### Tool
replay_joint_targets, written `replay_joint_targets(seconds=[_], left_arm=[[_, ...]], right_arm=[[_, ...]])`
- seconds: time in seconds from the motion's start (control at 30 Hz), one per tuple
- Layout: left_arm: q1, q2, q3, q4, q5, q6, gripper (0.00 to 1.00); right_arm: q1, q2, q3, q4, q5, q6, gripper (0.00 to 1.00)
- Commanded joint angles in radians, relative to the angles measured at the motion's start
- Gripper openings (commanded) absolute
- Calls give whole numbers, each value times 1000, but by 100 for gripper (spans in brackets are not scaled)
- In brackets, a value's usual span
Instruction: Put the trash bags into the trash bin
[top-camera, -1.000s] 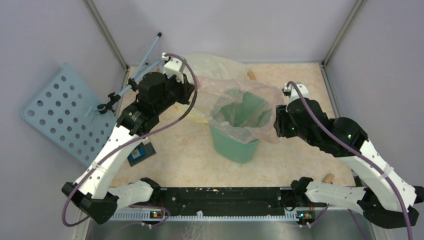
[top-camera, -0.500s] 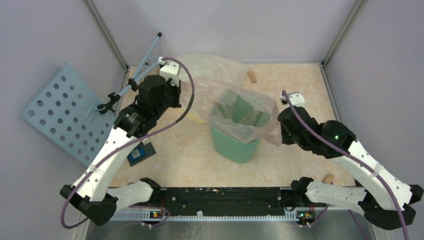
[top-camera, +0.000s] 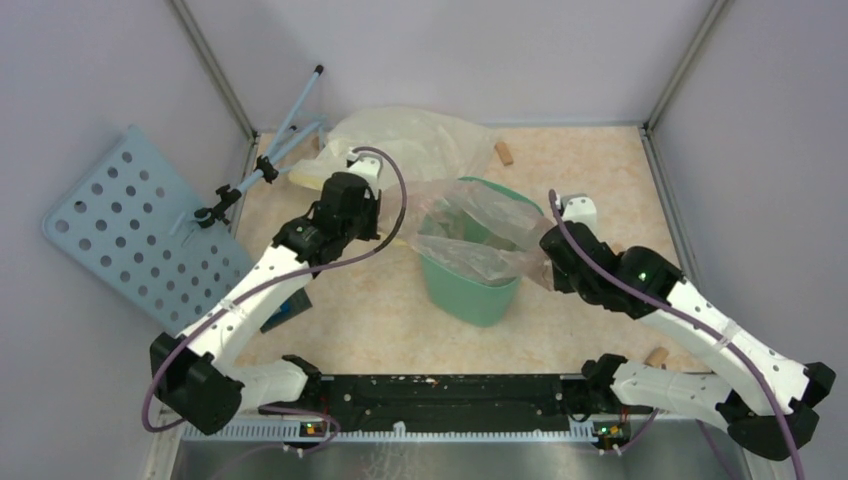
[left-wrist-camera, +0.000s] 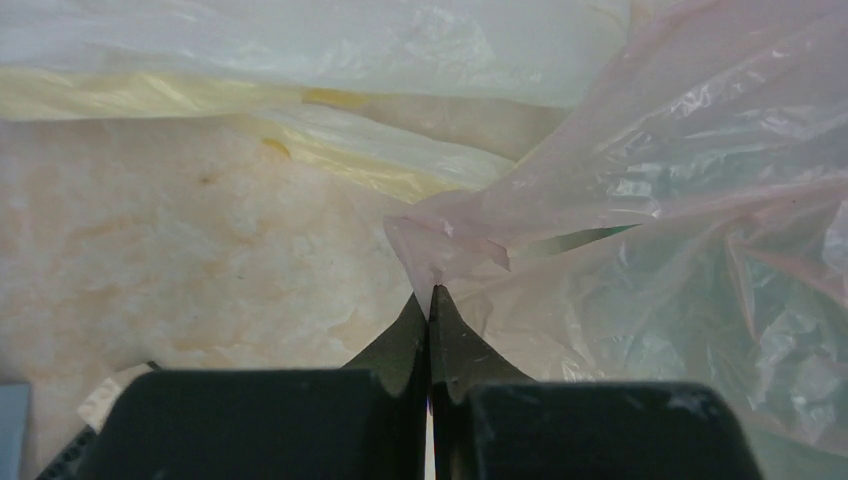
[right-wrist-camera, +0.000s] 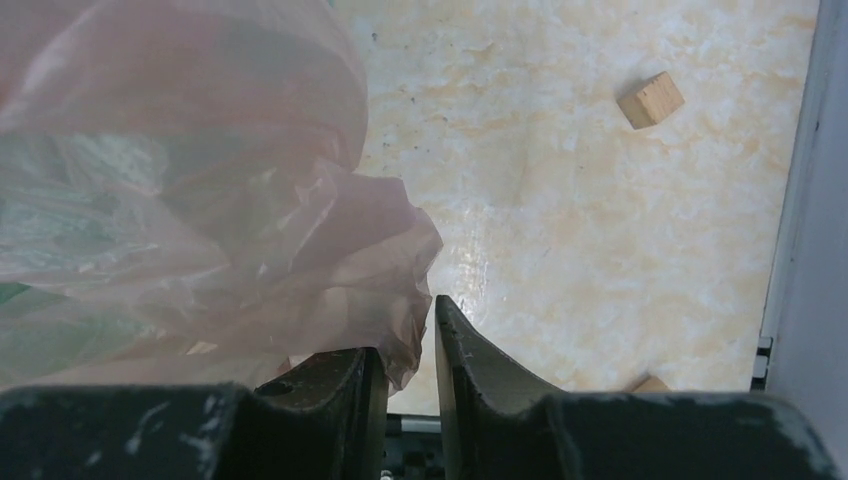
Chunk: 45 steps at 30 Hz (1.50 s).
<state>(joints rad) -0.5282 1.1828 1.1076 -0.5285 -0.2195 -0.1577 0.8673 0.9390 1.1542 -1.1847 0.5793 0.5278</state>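
The mint-green trash bin (top-camera: 470, 292) stands upright mid-table. The pale-pink trash bag (top-camera: 478, 228) is spread across its mouth, sagging inside and over the rim. My left gripper (top-camera: 396, 232) is at the bin's left side, shut on a corner of the bag (left-wrist-camera: 445, 250); its tips (left-wrist-camera: 430, 295) pinch the plastic. My right gripper (top-camera: 548, 262) is at the bin's right side. Its jaws (right-wrist-camera: 408, 330) stand a little apart, and the bag's edge (right-wrist-camera: 385, 250) drapes over the left finger and hangs at the gap.
A large pale-yellow bag (top-camera: 400, 135) lies behind the bin and also shows in the left wrist view (left-wrist-camera: 300, 100). Small wooden blocks lie at the back (top-camera: 504, 152) and front right (top-camera: 657, 355); one shows in the right wrist view (right-wrist-camera: 650, 99). A blue perforated board (top-camera: 130, 220) leans at left.
Both grippers have come down and in toward the bin, lowering the stretched pink bag onto its rim. The left arm has moved off the yellow bag.
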Motion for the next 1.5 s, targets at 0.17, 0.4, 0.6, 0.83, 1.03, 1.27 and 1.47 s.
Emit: replay_joint_targets(seconds=[0.17, 0.4, 0.6, 0.83, 1.03, 1.27, 1.47], left_arm=[[27, 76, -121, 203, 162, -149, 0], [30, 13, -121, 237, 181, -142, 6], [30, -74, -47, 206, 204, -140, 46], [31, -140, 67, 29, 149, -156, 76], [30, -238, 121, -32, 254, -175, 85], [29, -261, 110, 66, 644, -354, 78], [9, -224, 115, 172, 744, -425, 73]], right_arm=[[-68, -3, -119, 184, -88, 7, 23], [-77, -44, 11, 117, -80, -51, 39], [-76, -70, 159, 102, -161, -162, 64], [-77, -20, 281, 87, -146, -251, 74], [-76, 1, 335, 151, -201, -349, 82], [-76, 93, 380, 242, -190, -490, 85], [-75, 113, 326, 411, -194, -608, 86]])
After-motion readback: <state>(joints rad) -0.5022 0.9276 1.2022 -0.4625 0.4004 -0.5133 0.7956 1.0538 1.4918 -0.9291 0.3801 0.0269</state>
